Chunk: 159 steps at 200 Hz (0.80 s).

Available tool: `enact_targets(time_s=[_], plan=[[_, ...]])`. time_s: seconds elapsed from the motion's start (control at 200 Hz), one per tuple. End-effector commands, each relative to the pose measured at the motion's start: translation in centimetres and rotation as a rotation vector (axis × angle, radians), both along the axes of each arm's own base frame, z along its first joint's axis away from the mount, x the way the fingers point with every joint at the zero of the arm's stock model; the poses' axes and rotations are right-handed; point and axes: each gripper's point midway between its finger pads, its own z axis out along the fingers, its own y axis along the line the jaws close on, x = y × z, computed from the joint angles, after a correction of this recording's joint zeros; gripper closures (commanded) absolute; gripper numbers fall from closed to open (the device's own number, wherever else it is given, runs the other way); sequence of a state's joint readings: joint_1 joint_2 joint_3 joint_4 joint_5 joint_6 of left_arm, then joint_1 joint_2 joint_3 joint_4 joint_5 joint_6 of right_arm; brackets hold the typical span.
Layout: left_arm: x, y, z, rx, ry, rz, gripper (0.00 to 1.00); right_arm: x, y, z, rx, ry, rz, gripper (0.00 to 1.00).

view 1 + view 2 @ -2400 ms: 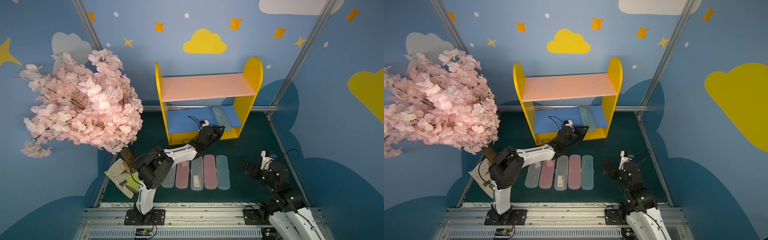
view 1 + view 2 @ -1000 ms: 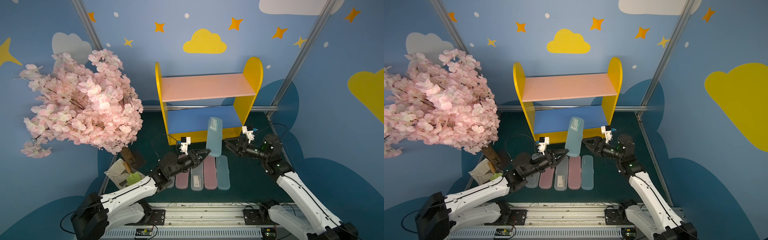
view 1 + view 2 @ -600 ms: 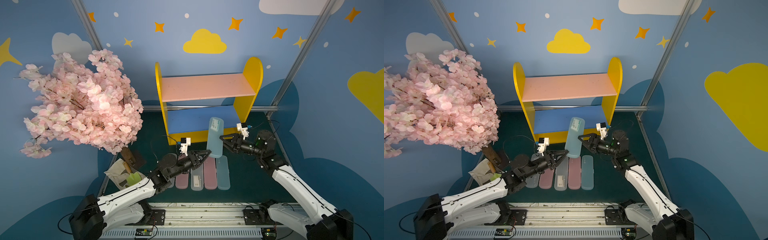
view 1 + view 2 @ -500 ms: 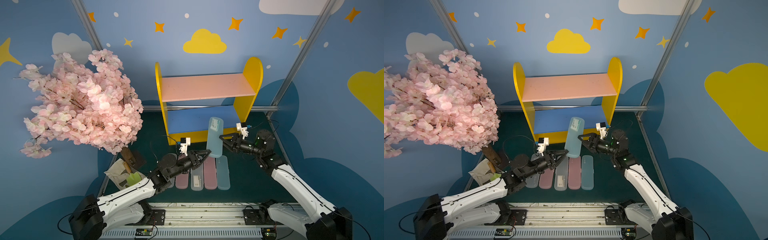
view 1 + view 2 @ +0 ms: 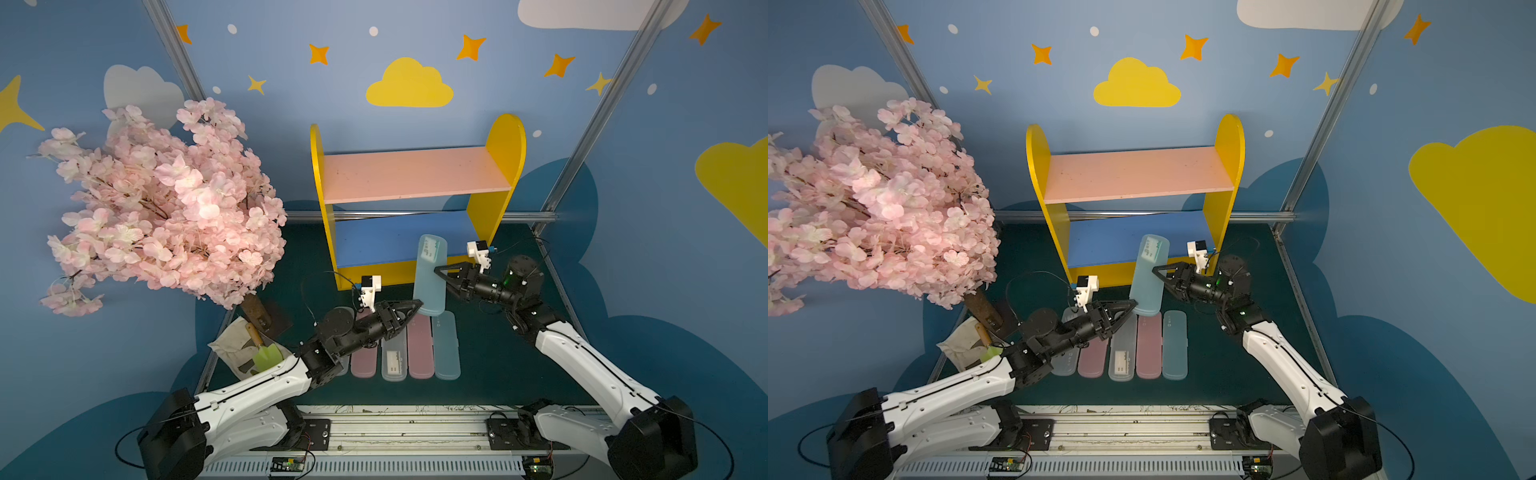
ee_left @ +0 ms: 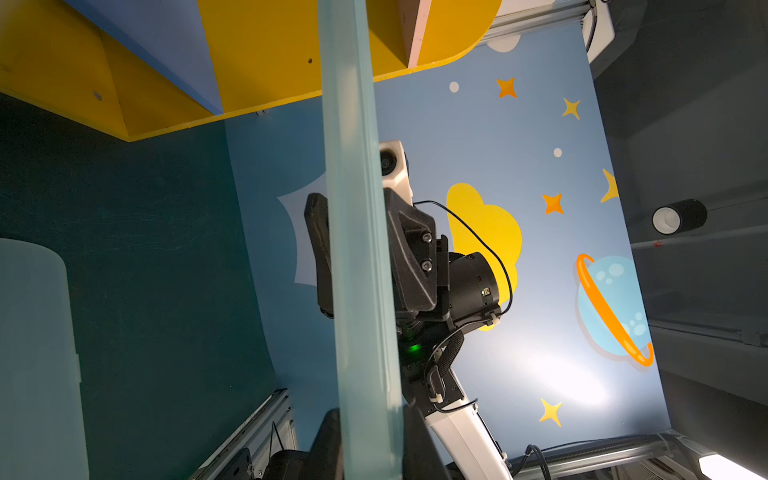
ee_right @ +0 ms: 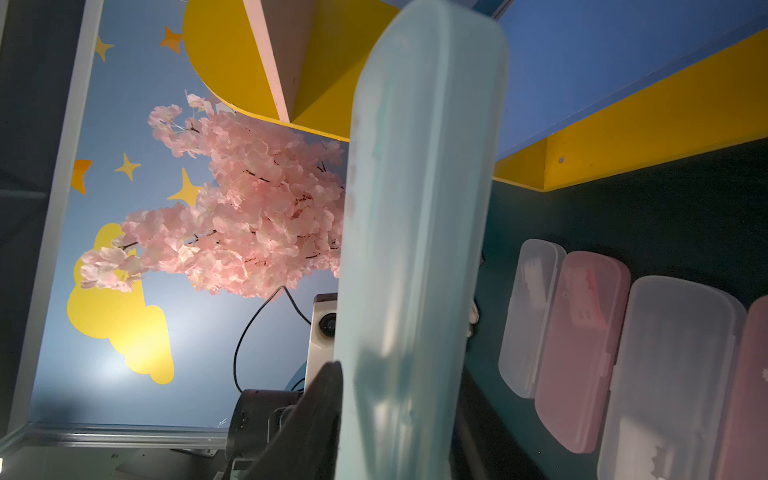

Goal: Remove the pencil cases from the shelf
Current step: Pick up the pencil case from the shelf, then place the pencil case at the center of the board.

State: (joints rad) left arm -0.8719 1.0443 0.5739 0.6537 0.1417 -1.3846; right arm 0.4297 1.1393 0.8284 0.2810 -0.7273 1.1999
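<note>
A pale teal pencil case (image 5: 430, 274) (image 5: 1148, 274) hangs tilted in the air in front of the shelf (image 5: 505, 141) (image 5: 1229, 141). My left gripper (image 5: 417, 305) (image 5: 1133, 305) (image 6: 372, 415) is shut on its lower end. My right gripper (image 5: 438, 272) (image 5: 1156, 270) (image 7: 399, 374) is closing across its middle, one finger on each side. This case runs down the middle of both wrist views. Several other pencil cases lie side by side on the green mat, among them a pink one (image 5: 420, 349), a teal one (image 5: 446, 349) and a clear one (image 5: 394, 357). Both shelf boards are bare.
A pink blossom tree (image 5: 166, 199) stands at the left, its trunk close to my left arm. A cloth bag with a green trowel (image 5: 266, 353) lies by the mat's left edge. Metal poles frame the back corners. The arms' rail (image 5: 395, 428) runs along the front.
My right gripper has moved in toward the teal case and is drawing its jaws together on its middle. The left gripper has kept its hold on the case's lower end.
</note>
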Motion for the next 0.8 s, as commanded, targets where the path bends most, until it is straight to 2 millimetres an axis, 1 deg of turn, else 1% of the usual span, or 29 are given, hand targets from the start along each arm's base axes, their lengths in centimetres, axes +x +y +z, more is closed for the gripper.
enact_targets(time_s=[0.0, 0.035, 0.12, 0.215, 0.335, 0.395, 0.415, 0.446, 0.511, 0.541, 0.656, 0.686, 0.791], plan=[[-0.3, 0.1, 2.4, -0.051, -0.052, -0.007, 0.97, -0.3, 0.3, 1.9, 0.036, -0.058, 0.021, 0.64], [-0.3, 0.1, 2.3, -0.047, -0.045, -0.008, 0.95, -0.3, 0.3, 1.9, 0.037, -0.058, 0.020, 0.67], [-0.1, 0.1, 1.9, -0.031, -0.031, 0.001, 0.87, -0.3, 0.3, 1.7, 0.036, -0.055, 0.018, 0.72], [0.0, 0.1, 1.6, -0.010, -0.017, 0.010, 0.74, -0.3, 0.3, 1.2, 0.030, -0.047, 0.017, 0.79], [0.3, 0.6, 1.2, 0.023, -0.006, 0.039, 0.52, -0.4, 0.2, 0.6, 0.021, -0.038, 0.016, 0.83], [0.5, 1.2, 0.6, 0.057, 0.009, 0.072, 0.39, -0.5, 0.2, 0.1, 0.011, -0.035, 0.016, 0.84], [0.6, 1.4, 0.4, 0.072, 0.013, 0.086, 0.36, -0.5, 0.1, -0.1, 0.004, -0.035, 0.015, 0.84], [0.8, 1.9, 0.1, 0.095, 0.013, 0.110, 0.34, -0.6, 0.0, -0.4, -0.010, -0.033, 0.010, 0.84], [1.1, 2.9, -0.5, 0.151, 0.018, 0.156, 0.24, -0.7, -0.5, -1.3, -0.049, -0.028, -0.005, 0.84], [1.2, 3.4, -0.6, 0.175, 0.006, 0.178, 0.22, -0.8, -0.7, -1.7, -0.069, -0.030, -0.014, 0.84], [1.4, 5.4, -1.9, 0.295, 0.002, 0.252, 0.17, -1.2, -2.2, -3.6, -0.173, -0.042, -0.059, 0.84], [1.4, 6.0, -2.2, 0.324, 0.001, 0.270, 0.14, -1.3, -2.8, -4.3, -0.211, -0.048, -0.074, 0.84], [1.4, 7.5, -3.2, 0.411, -0.014, 0.319, 0.10, -1.8, -5.1, -7.0, -0.340, -0.038, -0.126, 0.84]])
